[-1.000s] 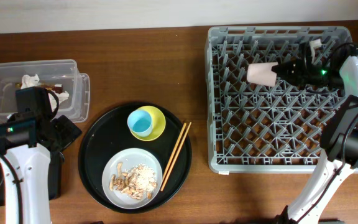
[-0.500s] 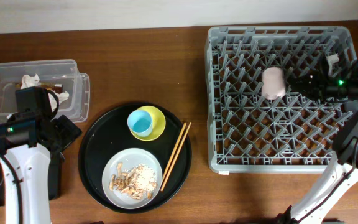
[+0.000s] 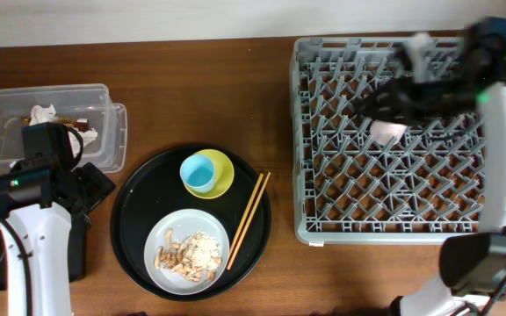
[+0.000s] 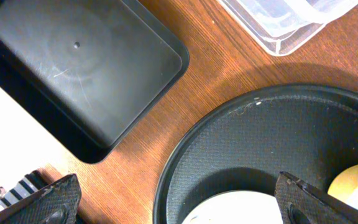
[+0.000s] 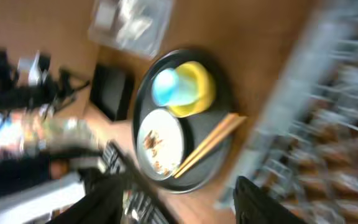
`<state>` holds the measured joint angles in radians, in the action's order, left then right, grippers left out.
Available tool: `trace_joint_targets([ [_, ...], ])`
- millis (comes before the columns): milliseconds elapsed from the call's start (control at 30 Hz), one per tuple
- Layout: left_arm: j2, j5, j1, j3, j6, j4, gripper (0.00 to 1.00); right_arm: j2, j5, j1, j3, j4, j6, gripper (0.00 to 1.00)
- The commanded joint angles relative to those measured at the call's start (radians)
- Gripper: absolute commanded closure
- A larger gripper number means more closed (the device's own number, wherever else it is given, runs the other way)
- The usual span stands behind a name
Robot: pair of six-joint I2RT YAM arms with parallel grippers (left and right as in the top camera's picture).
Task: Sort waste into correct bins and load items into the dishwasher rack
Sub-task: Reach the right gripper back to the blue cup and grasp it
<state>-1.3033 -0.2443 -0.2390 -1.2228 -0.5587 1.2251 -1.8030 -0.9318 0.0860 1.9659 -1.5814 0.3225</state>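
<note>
The pink cup (image 3: 387,131) is on the pegs of the grey dishwasher rack (image 3: 393,224), touched by nothing. My right gripper (image 3: 374,103) (image 5: 179,194) is a blur just above it, open and empty. The blue cup (image 3: 198,172) stands in the yellow bowl (image 3: 223,175). Beside them are the chopsticks (image 3: 248,219) and the white plate (image 3: 167,235) with tan food scraps (image 3: 191,252). White tissue (image 3: 42,112) lies in the clear tub (image 3: 104,140). My left gripper (image 4: 179,205) hangs wide open between the flat black tray (image 4: 73,68) and the plate (image 4: 229,211).
The bowl, plate and chopsticks all sit on a large round black tray (image 3: 134,211) (image 4: 278,137) at mid-table. The left arm (image 3: 38,175) stands between the tub and that tray. The right wrist view is heavily smeared.
The right gripper let go of the pink cup, which dropped onto the rack pegs. It pulled back to the right, then swung left over the cup, opening. The left arm stayed still.
</note>
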Motion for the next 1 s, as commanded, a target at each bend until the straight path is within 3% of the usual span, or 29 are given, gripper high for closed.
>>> trace_joint_targets([
  [0,0.000,-0.014,-0.005,-0.004,-0.010,-0.001,0.01,-0.028,0.033,-0.242,0.000,0.059,-0.024,0.31],
  [33,0.000,-0.014,-0.005,-0.004,-0.010,-0.001,0.01,-0.040,0.148,-0.332,0.000,0.127,-0.152,0.29],
  [100,0.000,-0.014,-0.004,-0.004,-0.010,-0.001,0.01,-0.059,0.566,-0.509,0.000,0.267,-0.501,0.29],
  [200,0.000,-0.014,-0.005,-0.004,-0.010,-0.001,0.01,-0.079,0.746,-0.697,0.000,0.395,-0.599,0.30],
  [300,0.000,-0.014,-0.005,-0.004,-0.010,-0.001,0.01,-0.138,0.875,-0.863,0.000,0.547,-0.699,0.37],
  [500,0.000,-0.014,-0.004,-0.004,-0.010,-0.001,0.01,-0.295,0.905,-1.003,0.000,0.672,-0.706,0.37],
  [967,0.000,-0.014,-0.005,-0.004,-0.010,-0.001,0.01,-0.423,1.001,-1.017,-0.002,0.698,-0.653,0.39],
])
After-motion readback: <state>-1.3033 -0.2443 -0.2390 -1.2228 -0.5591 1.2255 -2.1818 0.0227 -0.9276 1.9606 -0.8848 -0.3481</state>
